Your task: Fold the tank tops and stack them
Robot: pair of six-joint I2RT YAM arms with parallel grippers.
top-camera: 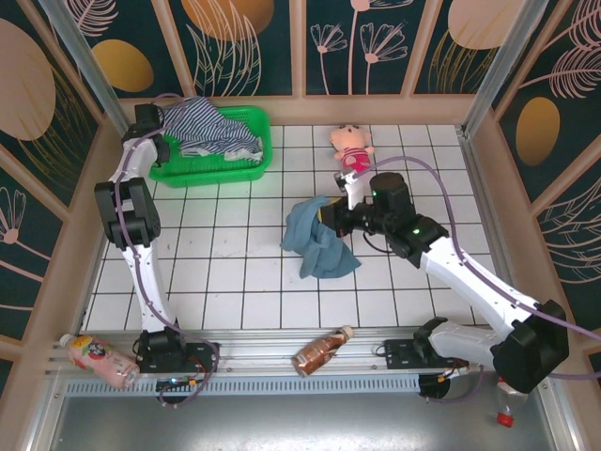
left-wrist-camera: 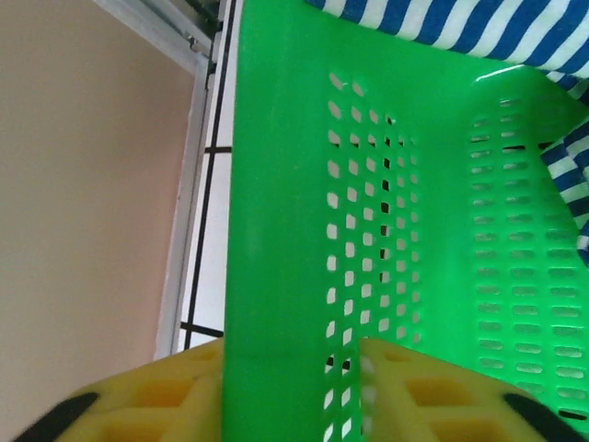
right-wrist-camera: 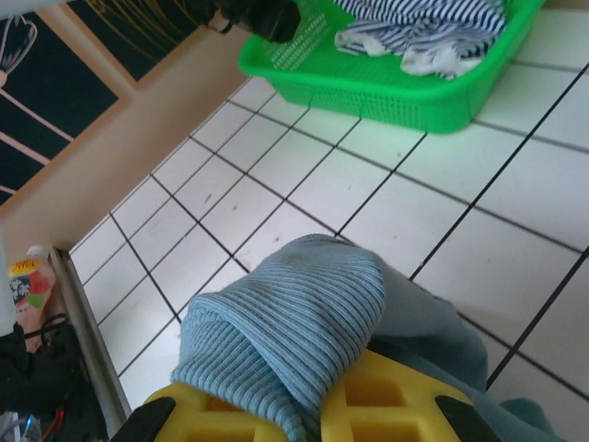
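Teal tank top (top-camera: 319, 246) gripped by right fingers (right-wrist-camera: 377, 401), outstretched left fingers (left-wrist-camera: 423, 396) parted astride basket (left-wrist-camera: 276, 184)

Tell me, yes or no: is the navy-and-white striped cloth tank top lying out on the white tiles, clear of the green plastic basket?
No, the striped tank top lies heaped inside the green basket.
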